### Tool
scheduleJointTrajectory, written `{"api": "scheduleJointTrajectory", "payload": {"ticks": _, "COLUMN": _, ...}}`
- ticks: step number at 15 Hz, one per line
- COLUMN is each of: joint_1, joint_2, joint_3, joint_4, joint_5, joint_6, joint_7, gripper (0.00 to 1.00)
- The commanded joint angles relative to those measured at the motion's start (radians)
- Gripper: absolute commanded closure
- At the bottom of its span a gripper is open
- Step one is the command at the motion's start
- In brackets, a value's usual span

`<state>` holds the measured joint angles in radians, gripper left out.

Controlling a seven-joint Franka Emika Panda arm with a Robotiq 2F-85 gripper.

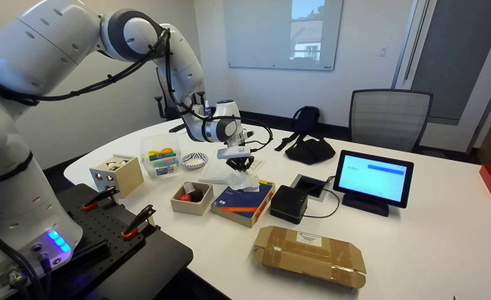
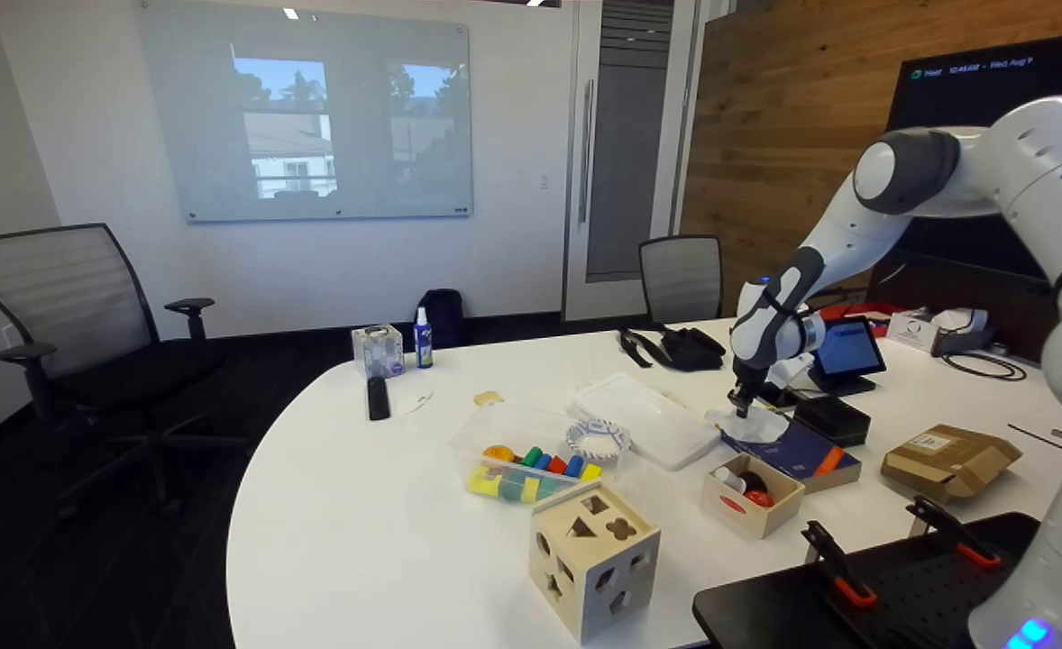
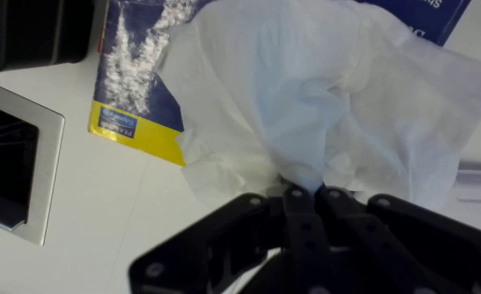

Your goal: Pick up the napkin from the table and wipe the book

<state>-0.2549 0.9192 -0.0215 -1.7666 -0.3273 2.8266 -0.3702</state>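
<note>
Wrist view: napkin (image 3: 306, 81) hides part of book (image 3: 140, 98), which also runs off top edge; pincer (image 3: 315, 194) blurred, cut by bottom edge. In an exterior view: label (image 1: 309, 238) on parcel (image 1: 299, 258) too small to read; red tray (image 1: 488, 188) cut off at right

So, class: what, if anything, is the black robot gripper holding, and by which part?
The black gripper pinches a crumpled white napkin by its bunched top; whether that's its edge or centre is unclear.

The napkin (image 3: 322, 94) looks like thin, wrinkled paper, the book (image 1: 245, 202) has a glossy cover, the table (image 2: 378, 514) is smooth, and the cube (image 2: 591, 552) is matt wood.
</note>
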Motion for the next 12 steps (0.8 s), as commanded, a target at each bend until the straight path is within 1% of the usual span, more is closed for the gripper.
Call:
{"api": "scheduleJointTrajectory", "payload": {"ticks": 1, "joint_1": 0.045, "joint_2": 0.012, "joint_3": -0.055, "joint_4": 0.042, "joint_5": 0.013, "joint_6": -0.075, "joint_7": 0.017, "gripper": 0.99}}
{"api": "scheduleJointTrajectory", "payload": {"ticks": 6, "joint_1": 0.100, "joint_2": 0.011, "joint_3": -0.187, "joint_4": 0.025, "joint_5": -0.006, "joint_6": -0.058, "joint_7": 0.113, "gripper": 0.99}}
{"api": "scheduleJointTrajectory", "payload": {"ticks": 8, "joint_1": 0.108, "joint_2": 0.018, "joint_3": -0.222, "joint_4": 0.025, "joint_5": -0.006, "joint_6": -0.052, "joint_7": 0.144, "gripper": 0.99}}
{"api": "scheduleJointTrajectory", "payload": {"ticks": 9, "joint_1": 0.093, "joint_2": 0.018, "joint_3": -0.214, "joint_4": 0.023, "joint_5": 0.003, "joint_6": -0.055, "joint_7": 0.138, "gripper": 0.99}}
{"api": "scheduleJointTrajectory", "payload": {"ticks": 10, "joint_1": 0.064, "joint_2": 0.021, "joint_3": -0.188, "joint_4": 0.028, "joint_5": 0.023, "joint_6": -0.071, "joint_7": 0.121, "gripper": 0.99}}
{"api": "scheduleJointTrajectory", "payload": {"ticks": 12, "joint_1": 0.054, "joint_2": 0.032, "joint_3": -0.184, "joint_4": 0.030, "joint_5": 0.034, "joint_6": -0.084, "joint_7": 0.127, "gripper": 0.99}}
